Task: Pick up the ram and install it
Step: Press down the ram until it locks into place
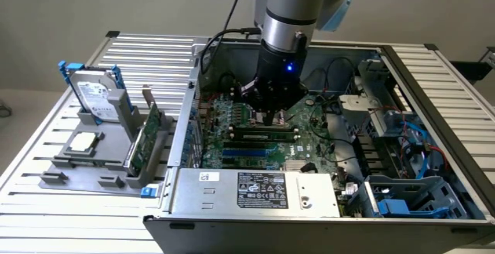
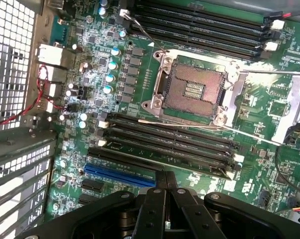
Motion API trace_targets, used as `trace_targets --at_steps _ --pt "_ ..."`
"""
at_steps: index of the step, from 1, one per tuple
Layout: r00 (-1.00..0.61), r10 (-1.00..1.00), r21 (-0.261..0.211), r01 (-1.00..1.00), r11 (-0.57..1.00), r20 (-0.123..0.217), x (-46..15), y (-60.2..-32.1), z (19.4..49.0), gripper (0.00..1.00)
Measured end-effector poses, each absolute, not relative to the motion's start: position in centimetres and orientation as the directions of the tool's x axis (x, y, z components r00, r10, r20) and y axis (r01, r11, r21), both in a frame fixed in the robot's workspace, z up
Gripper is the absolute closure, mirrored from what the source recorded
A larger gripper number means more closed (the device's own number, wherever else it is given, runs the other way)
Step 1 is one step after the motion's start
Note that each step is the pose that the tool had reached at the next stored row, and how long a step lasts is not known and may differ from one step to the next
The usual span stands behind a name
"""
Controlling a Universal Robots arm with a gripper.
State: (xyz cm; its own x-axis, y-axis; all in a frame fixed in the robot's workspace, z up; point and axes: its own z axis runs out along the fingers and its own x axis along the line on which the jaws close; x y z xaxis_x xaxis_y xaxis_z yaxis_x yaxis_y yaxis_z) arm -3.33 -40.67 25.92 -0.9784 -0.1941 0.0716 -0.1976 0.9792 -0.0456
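Where the bank of long black memory slots crosses the motherboard, the ram shows in the exterior view as a thin green strip with dark chips, lying lengthwise along the slots. Whether it is fully seated cannot be told.

Tool directly above the ram, near its middle, tips just over its top edge; contact or a small gap cannot be made out. Arm comes down nearly vertical into the open computer case.

Wrist view: tool with both black fingers pressed together, nothing seen between them. Just beyond the fingertips runs a blue expansion slot, then the four black memory slots side by side, then the empty CPU socket with its metal frame. A second group of black slots lies on the far side of the socket. Which slot carries the ram cannot be told from this view.

Outward in the exterior view: blue expansion slots sit on the near side of the ram; the power supply with its white label fills the case's near edge. Blue plastic drive bay at the case's near corner, exterior view's right.

On the slatted metal surface, exterior view's left and well apart from the tool, a grey fixture holds a hard drive standing upright, a CPU chip lying flat, and a wider green expansion card standing on edge.
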Motion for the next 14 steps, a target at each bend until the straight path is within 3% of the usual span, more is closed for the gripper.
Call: trace_targets --at_steps 14 --pt "-0.996 -0.083 -0.073 -0.085 0.994 0.033 -3.32 -40.67 25.92 0.89"
